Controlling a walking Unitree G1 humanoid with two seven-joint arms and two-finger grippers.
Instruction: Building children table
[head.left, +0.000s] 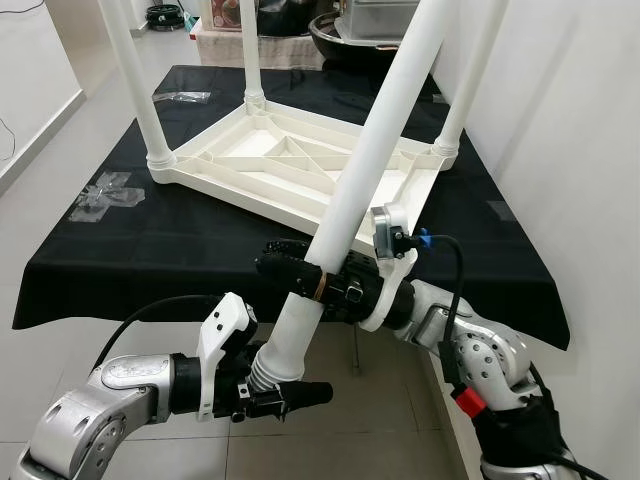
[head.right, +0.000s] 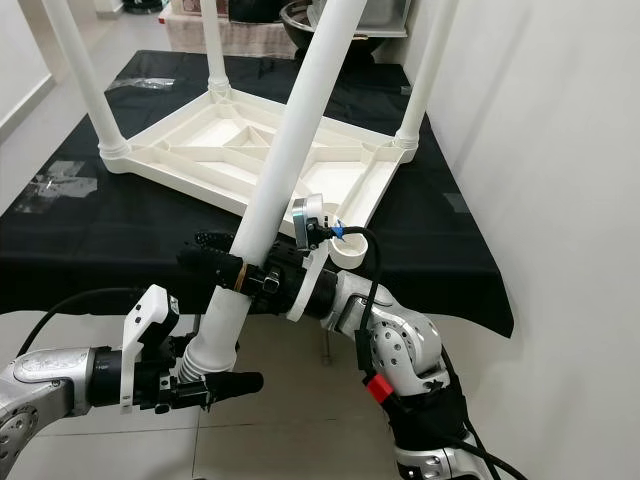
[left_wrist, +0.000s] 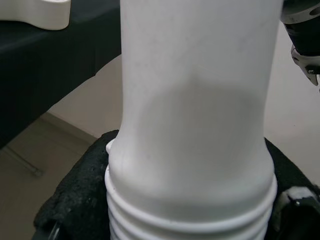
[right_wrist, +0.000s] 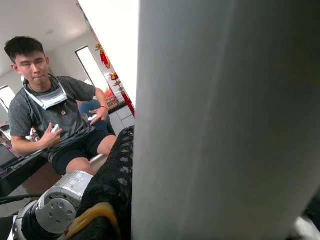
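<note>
Low in the frame, nearest the camera: left gripper clamping the threaded lower end of the loose table leg, black fingers closed against the ridged collar. Just above, at centre: right gripper pinching the same leg further up its shaft, fingers wrapped snug around the white tube. Leaning up and away toward the top of the frame, crossing over the upturned tabletop. Lying underside-up on the black cloth in the middle distance, with three legs already standing in their corner sockets and the near right corner socket sitting open, just beside the right wrist. Sitting in the right wrist view's background: a person holding controllers.

Risking, as a judgement, a cross-threaded start if lowering the leg tilted as now; also nudging the tabletop off the cloth edge while swinging the long tube round.
</note>
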